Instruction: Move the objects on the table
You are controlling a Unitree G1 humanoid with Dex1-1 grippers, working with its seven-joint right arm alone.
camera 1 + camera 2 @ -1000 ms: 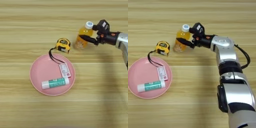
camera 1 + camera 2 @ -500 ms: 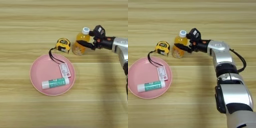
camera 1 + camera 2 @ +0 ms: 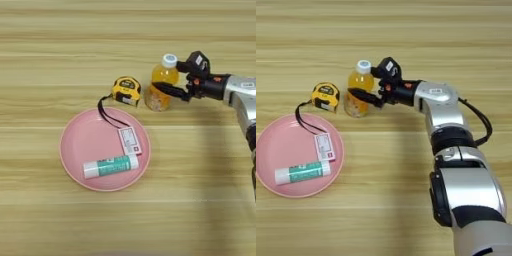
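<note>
Left eye view.
- Right gripper point(image 3: 172, 80): enters from the right edge, two black fingers point(image 3: 169, 90) set around the orange-juice bottle point(image 3: 161, 89); one finger crosses the front of the bottle's body, the other sits up by the white cap. Fingers opening around the bottle.
- Orange-juice bottle: standing on the table point(image 3: 60, 45), leaning slightly, between the fingers.
- Yellow tape measure point(image 3: 126, 90): just to the left of the fingers, close beside the bottle; touching or not, cannot tell. Its black strap point(image 3: 107, 114) trails down and away from the fingers onto the pink plate point(image 3: 75, 161).
- Pink plate: below and left of the fingers, well apart. It holds the white tube point(image 3: 110, 165) and the small card point(image 3: 129, 141).

Right eye view.
- Same gripper point(image 3: 376, 83) shown with the silver forearm point(image 3: 433, 95) behind it; the lower finger wraps the bottle point(image 3: 358, 93) at mid-height.
- Tape measure point(image 3: 325, 96) just beyond the bottle, on the side away from the arm.
- Plate point(image 3: 266, 150), tube point(image 3: 302, 172), card point(image 3: 324, 147): down-left of the fingers, untouched.

Step in hand (judgement): the bottle is set down and being released near the tape measure.
Next move (judgement): finish parting the fingers and draw back to the right without tipping the bottle; the tape measure alongside leaves little room on that side.
</note>
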